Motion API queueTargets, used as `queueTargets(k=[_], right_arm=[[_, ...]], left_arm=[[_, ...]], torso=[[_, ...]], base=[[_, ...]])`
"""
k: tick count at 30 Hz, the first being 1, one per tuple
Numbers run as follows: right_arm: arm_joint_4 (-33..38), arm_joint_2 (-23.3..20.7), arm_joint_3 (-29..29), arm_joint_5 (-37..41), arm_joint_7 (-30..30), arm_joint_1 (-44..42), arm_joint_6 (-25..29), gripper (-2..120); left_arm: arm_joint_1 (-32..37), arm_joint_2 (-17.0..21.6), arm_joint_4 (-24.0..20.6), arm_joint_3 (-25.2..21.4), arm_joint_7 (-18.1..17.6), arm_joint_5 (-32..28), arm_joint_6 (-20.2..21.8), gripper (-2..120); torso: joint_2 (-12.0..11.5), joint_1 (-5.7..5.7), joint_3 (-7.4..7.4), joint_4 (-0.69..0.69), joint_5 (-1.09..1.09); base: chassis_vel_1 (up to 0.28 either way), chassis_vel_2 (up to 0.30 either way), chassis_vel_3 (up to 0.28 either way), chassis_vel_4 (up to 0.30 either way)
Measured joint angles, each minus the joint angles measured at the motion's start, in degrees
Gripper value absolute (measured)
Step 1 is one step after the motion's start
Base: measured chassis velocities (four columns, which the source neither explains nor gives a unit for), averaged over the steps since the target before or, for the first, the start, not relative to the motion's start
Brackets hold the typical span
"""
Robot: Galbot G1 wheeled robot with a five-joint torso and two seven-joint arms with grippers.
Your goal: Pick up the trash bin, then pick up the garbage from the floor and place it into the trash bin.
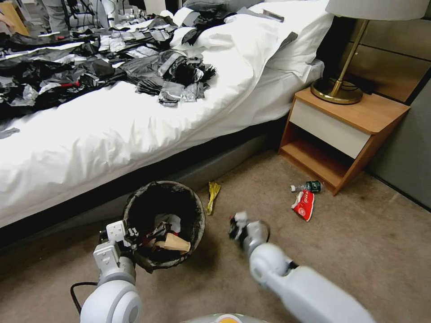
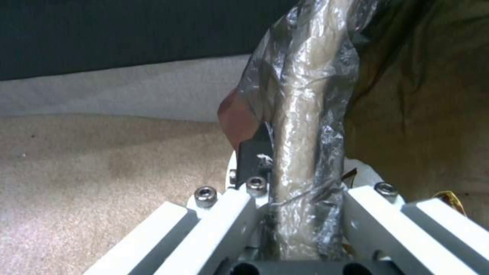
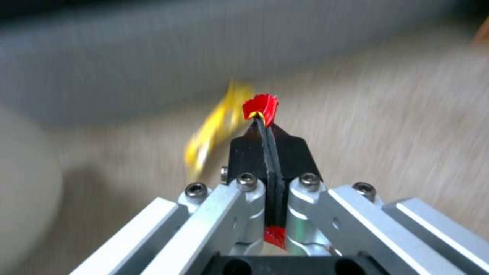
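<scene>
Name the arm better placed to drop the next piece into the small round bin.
Right. The right gripper is shut on a red wrapper scrap, beside the black-lined round trash bin, whose rim the left gripper clamps.

Floor: beige carpet [image 1: 359, 251], short pile, lightly stained. Bed [image 1: 112, 130]: white sheets, dark base, strewn with black and silver plastic sheets [image 1: 103, 67]. Nightstand [image 1: 345, 130] beside the bed: wood, white drawer front, open shelf below. On its top: brass lamp [image 1: 341, 85], white shade. Wall panelling [image 1: 395, 54] behind: brown.
</scene>
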Motion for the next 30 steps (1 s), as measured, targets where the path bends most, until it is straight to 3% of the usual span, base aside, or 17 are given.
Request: queueTargets(k=[3,10,17,30], right_arm=[[7.6,-3.2,3.7,-5.7,-3.3,-0.3,6.1,0],[17.5,-5.0,7.7,-9.3,-12.2,-1.4,14.8,0],[25.1,-6.8,4.6,-12.2,-19.3,-4.9,20.3,0],[19.0,-6.2,-2.9,-18.6,-21.5,-7.9,23.5,0]], left_arm=[[0.4,0.0,0.3,1.0,0.0,0.0,0.1,0],[1.4,0.0,0.3,1.8,0.0,0.0,0.4,0],[1.8,-0.2,0.3,3.1,0.0,0.0,1.1,0],[1.9,-0.5,-0.2,4.9,0.1,-0.4,1.7,0]], torso=[[0.0,0.00,0.00,0.00,0.00],[0.0,0.00,0.00,0.00,-0.01],[0.0,-0.01,-0.01,0.00,-0.01],[0.0,-0.01,0.00,0.00,0.00]], base=[[0.000,0.000,0.000,0.000],[0.000,0.000,0.000,0.000],[0.000,0.000,0.000,0.000],[0.000,0.000,0.000,0.000]])
